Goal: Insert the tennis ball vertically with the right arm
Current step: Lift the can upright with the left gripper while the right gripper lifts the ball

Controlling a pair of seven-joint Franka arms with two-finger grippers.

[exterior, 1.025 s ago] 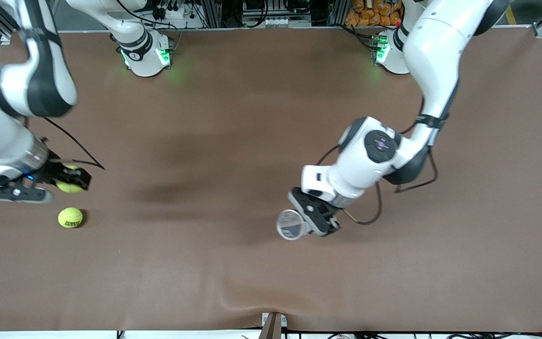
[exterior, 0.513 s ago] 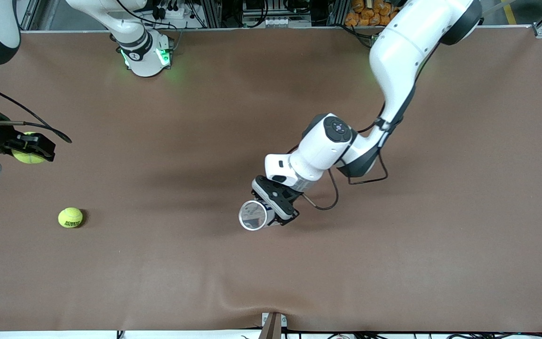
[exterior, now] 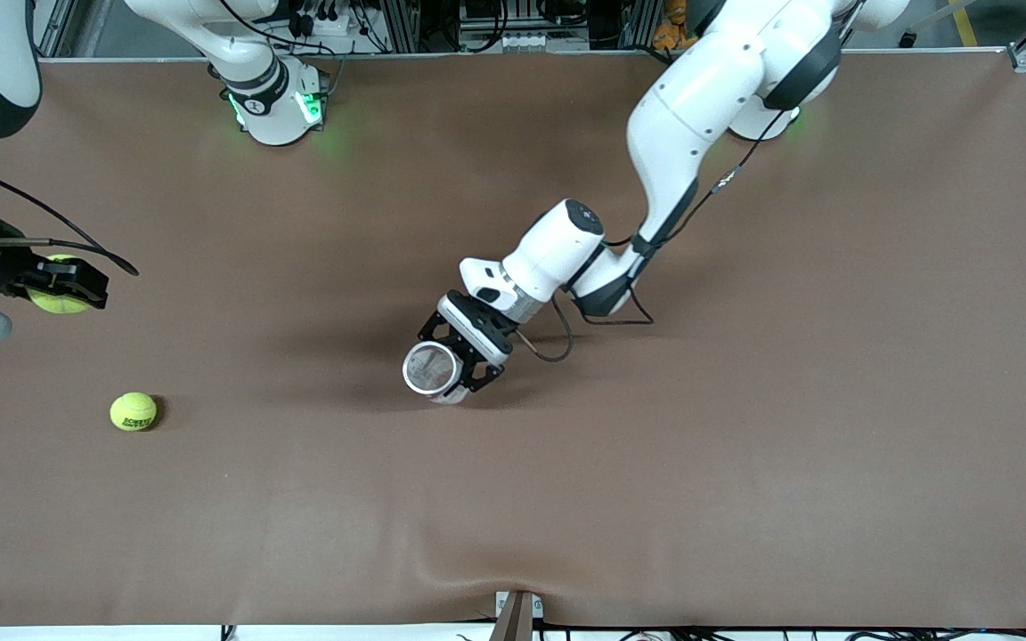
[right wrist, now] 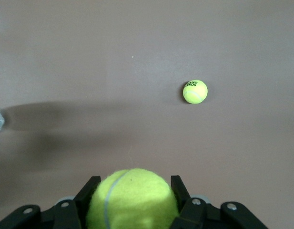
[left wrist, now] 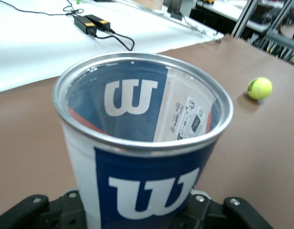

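Note:
A yellow-green tennis ball [exterior: 59, 296] [right wrist: 132, 200] is clamped in my right gripper [exterior: 63, 289] [right wrist: 133, 198], which hangs above the table at the right arm's end. My left gripper [exterior: 464, 352] is shut on an open blue-and-white tennis ball can [exterior: 431, 371] [left wrist: 142, 143] over the middle of the table. The can's silver rim tilts up toward the front camera. Its inside looks empty in the left wrist view.
A second tennis ball [exterior: 134, 411] [right wrist: 195, 91] [left wrist: 259, 88] lies loose on the brown table mat [exterior: 745, 445], nearer the front camera than the held ball. A small bracket [exterior: 517, 614] sticks up at the table's front edge.
The left arm has carried the can toward the right arm's end and slightly away from the front camera. The right gripper has lifted its ball off the table and drawn back toward that end's edge.

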